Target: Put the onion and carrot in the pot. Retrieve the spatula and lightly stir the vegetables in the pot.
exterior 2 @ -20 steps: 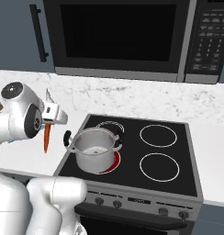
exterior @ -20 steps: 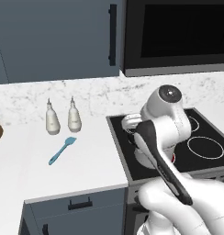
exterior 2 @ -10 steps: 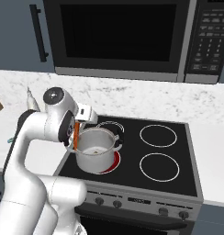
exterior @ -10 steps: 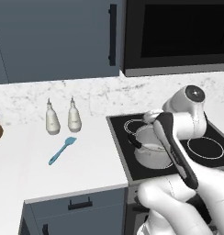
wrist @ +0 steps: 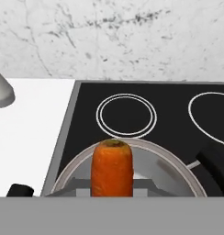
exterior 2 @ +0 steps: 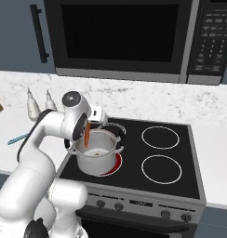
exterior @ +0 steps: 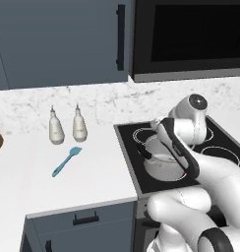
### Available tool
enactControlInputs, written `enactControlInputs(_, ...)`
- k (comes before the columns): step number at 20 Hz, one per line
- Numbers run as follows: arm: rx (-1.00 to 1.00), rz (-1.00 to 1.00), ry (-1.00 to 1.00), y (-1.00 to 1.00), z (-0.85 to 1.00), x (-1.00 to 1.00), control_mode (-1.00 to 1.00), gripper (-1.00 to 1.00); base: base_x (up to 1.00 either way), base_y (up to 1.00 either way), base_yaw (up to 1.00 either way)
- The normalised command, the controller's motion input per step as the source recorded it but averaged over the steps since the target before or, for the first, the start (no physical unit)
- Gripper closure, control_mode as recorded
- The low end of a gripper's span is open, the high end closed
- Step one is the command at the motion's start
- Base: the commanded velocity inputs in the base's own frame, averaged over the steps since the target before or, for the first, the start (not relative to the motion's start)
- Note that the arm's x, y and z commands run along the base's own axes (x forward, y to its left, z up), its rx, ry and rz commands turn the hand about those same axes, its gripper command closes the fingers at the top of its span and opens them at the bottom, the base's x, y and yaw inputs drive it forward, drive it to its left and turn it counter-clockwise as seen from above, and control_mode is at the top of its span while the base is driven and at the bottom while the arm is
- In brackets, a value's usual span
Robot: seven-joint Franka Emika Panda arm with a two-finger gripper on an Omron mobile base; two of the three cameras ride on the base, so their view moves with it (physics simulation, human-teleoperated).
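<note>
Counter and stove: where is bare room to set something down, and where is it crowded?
Free: the counter between the spatula and the stove, and the three burners without the pot. Crowded: over the pot, where the gripper holds the carrot, and near the wall by the two bottles.

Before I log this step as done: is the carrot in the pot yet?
Not yet. The carrot hangs upright over the pot, gripped by the shut hand.
</note>
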Motion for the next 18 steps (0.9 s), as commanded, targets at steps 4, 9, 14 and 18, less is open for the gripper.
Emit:
enactControlInputs(4,0.00,0.00,0.00,-0.17,-0.55,0.23,-1.00,1.00,0.00,0.00,0.00)
enactControlInputs(9,0.00,0.00,-0.05,-0.20,-0.51,0.21,-1.00,1.00,0.00,0.00,0.00)
enactControlInputs(14,0.00,0.00,-0.09,-0.03,-0.34,0.39,-1.00,1.00,0.00,0.00,0.00)
enactControlInputs(18,0.00,0.00,-0.08,0.00,-0.31,0.17,-1.00,1.00,0.00,0.00,0.00)
